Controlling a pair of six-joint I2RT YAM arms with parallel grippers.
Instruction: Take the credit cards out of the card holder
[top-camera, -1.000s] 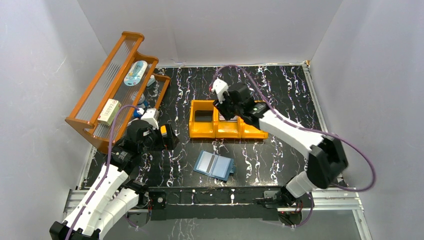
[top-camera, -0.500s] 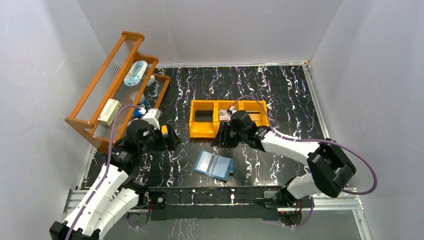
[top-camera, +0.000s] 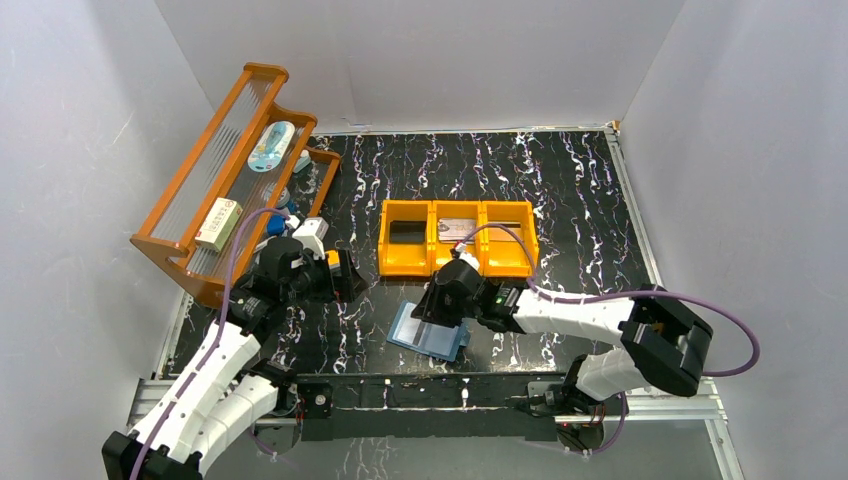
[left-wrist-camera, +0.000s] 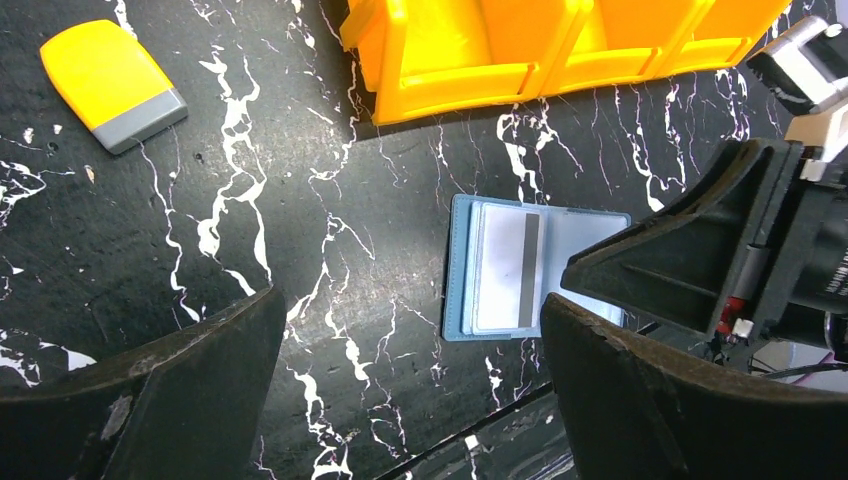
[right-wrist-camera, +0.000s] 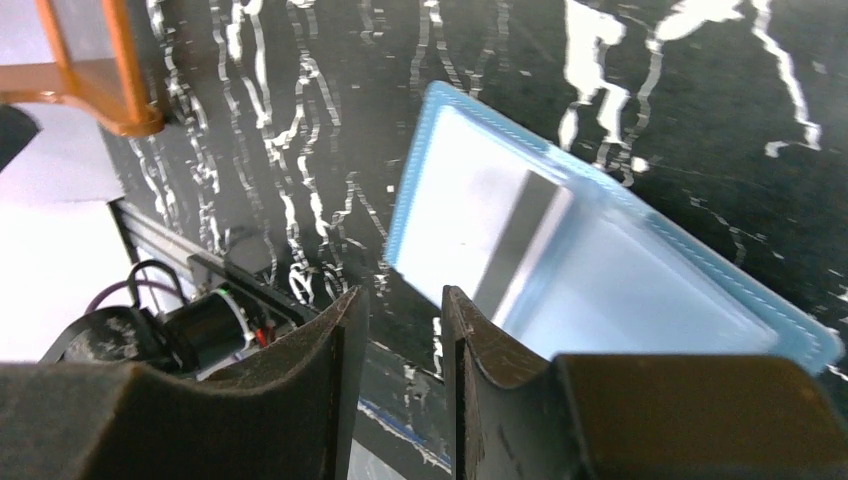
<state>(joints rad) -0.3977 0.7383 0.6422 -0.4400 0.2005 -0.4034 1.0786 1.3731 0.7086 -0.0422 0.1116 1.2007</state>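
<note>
The left end effector (top-camera: 337, 276) hangs over the counter (top-camera: 560, 180) with its jaws spread wide and nothing in them, well left of the card holder (top-camera: 420, 334). The card holder lies open near the middle of the counter's near edge, with a striped credit card (left-wrist-camera: 505, 268) in its left half. The right end effector (top-camera: 435, 304) is just above its right half, its fingers a narrow gap apart and gripping nothing.

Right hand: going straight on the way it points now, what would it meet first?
Probably the edge of the open teal-blue bifold card holder; depth is unclear, so perhaps the black marbled table beside it.
</note>
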